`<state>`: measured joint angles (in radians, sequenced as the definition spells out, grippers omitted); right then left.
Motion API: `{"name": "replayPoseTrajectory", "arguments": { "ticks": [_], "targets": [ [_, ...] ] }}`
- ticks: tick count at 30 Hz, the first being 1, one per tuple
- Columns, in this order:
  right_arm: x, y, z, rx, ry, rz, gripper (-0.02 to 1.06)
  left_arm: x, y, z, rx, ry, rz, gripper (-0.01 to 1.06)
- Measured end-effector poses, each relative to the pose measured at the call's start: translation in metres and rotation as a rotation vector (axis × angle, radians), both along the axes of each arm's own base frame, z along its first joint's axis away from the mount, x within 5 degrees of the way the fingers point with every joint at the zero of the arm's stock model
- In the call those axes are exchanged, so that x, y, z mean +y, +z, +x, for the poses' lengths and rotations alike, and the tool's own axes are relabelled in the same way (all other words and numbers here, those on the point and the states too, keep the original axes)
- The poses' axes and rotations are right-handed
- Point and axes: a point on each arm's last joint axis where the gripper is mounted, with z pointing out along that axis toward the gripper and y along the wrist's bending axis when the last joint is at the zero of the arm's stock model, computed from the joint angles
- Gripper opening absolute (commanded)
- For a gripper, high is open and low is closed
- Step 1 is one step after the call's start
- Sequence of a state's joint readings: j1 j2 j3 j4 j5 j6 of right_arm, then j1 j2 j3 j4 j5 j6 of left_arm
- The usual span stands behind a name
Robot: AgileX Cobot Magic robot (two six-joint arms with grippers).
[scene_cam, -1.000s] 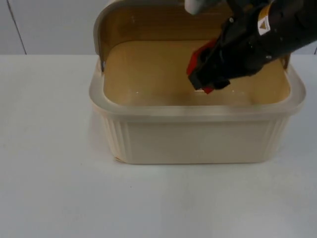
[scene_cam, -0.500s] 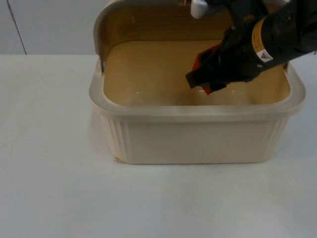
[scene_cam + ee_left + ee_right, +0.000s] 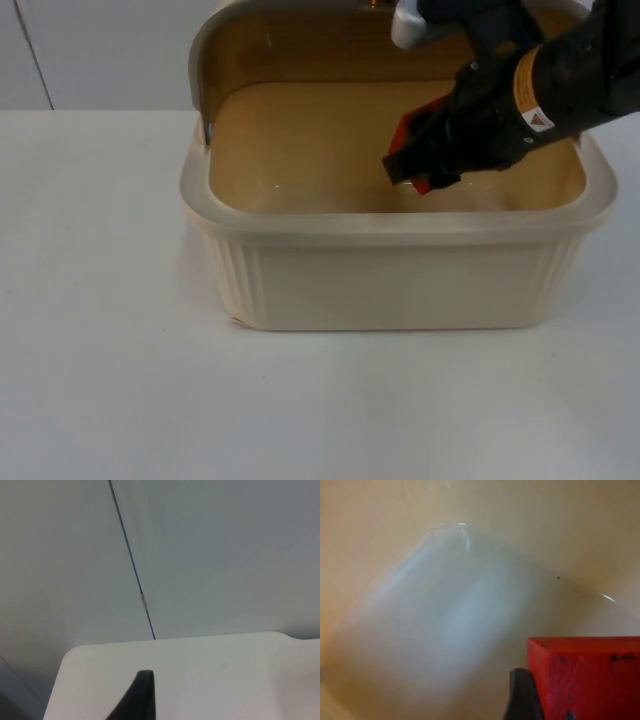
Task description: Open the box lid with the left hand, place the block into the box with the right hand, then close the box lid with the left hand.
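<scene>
Right tool (image 3: pixel 412 170) pinching the red block (image 3: pixel 408 135) inside the open box (image 3: pixel 400 270), about 2 o'clock from its centre.
Step two in hand. Lid (image 3: pixel 215 40) is up at 12. You next lower, release, retract. Left tool waits by the desk (image 3: pixel 210 670) edge; its spread I can't tell.

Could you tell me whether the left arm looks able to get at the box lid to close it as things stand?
Probably not yet: the lid stands open behind the box, but the right gripper, holding the red block, reaches in over the rim and would be in its way. The left gripper waits over the table.
</scene>
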<state>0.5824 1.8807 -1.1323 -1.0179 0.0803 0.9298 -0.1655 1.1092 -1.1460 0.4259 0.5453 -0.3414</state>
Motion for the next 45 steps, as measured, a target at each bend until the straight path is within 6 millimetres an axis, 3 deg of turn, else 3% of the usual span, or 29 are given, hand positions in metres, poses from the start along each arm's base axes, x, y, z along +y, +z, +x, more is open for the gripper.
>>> {"name": "replayPoseTrajectory", "arguments": {
  "ticks": [4,7,8,12,13,17,31,39,45],
  "targets": [
    [-0.001,-0.001,0.000,0.004,-0.009,-0.006,0.01,0.000,0.000,0.000,0.000,0.000,0.000,1.04],
    [-0.002,-0.002,0.000,0.007,-0.022,-0.021,0.16,0.000,0.000,0.000,-0.001,0.000,0.004,1.04],
    [-0.004,-0.003,0.001,0.011,-0.032,-0.021,0.16,0.000,0.000,0.000,-0.001,0.000,0.004,1.04],
    [-0.010,-0.003,0.005,0.028,-0.079,0.009,0.58,0.000,0.000,0.000,-0.002,0.000,0.003,1.04],
    [-0.013,-0.003,0.007,0.036,-0.104,0.025,0.58,0.000,0.000,0.000,-0.002,0.000,0.003,1.04],
    [-0.018,-0.003,0.010,0.050,-0.144,0.058,1.06,0.000,0.000,0.000,-0.002,0.000,0.003,1.04],
    [-0.013,0.013,0.008,0.016,-0.097,0.136,1.05,0.000,0.000,0.000,-0.002,0.000,0.003,1.04],
    [-0.015,0.036,0.001,-0.029,-0.104,0.147,1.05,0.000,0.000,0.000,-0.002,0.000,0.003,1.04],
    [-0.002,0.040,-0.030,-0.038,-0.033,0.062,1.05,0.000,0.000,0.000,-0.003,0.000,0.005,1.04]
  ]
}}
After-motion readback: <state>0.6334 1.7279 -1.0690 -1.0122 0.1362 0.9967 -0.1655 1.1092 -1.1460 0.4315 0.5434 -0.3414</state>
